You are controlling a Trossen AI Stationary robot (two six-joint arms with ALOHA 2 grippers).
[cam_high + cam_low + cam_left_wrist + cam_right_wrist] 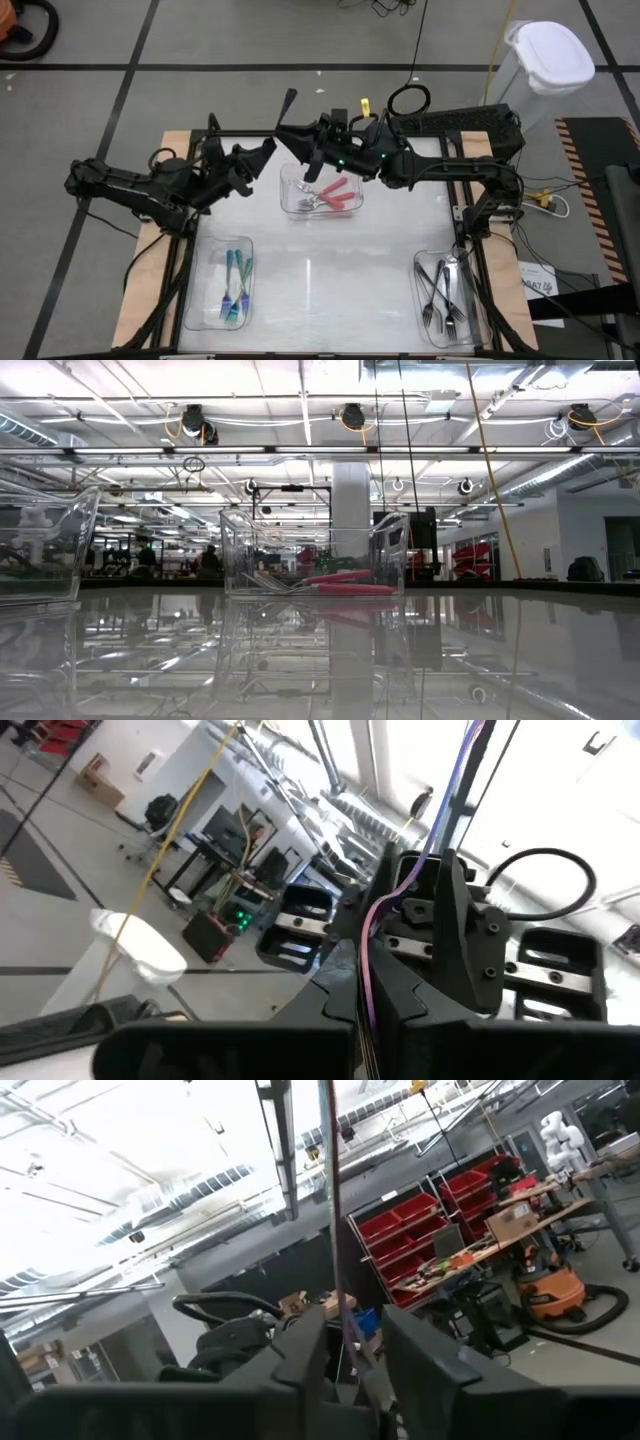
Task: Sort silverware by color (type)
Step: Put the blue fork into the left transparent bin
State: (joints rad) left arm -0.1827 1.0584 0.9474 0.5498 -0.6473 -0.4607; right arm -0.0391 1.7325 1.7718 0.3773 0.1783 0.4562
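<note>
A slim dark utensil [289,103] stands nearly upright in the air above the table's far middle. My left gripper [268,148] is shut, clear of it. My right gripper [285,130] faces the left one from the right. Its fingers stand either side of the same utensil [333,1200] with a gap between them. Below them a clear tray [292,205] holds pink-handled silverware [335,193]. Teal-handled silverware [233,283] lies in the near-left tray, and dark metal silverware [446,292] lies in the near-right tray. My left gripper is shut apart from the utensil, coming from the table's left and slanting upward. The utensil rises above the fingers [440,830], lifted clear of table and trays. My right gripper's fingers flank the utensil; whether they touch it, I cannot tell.
The three clear trays sit on a glossy white tabletop [330,270] edged by a wooden frame. A white lidded bin [548,55] stands on the floor beyond the far right corner. In the low view the pink-utensil tray [315,565] stands mid-table and another tray [40,545] at the left.
</note>
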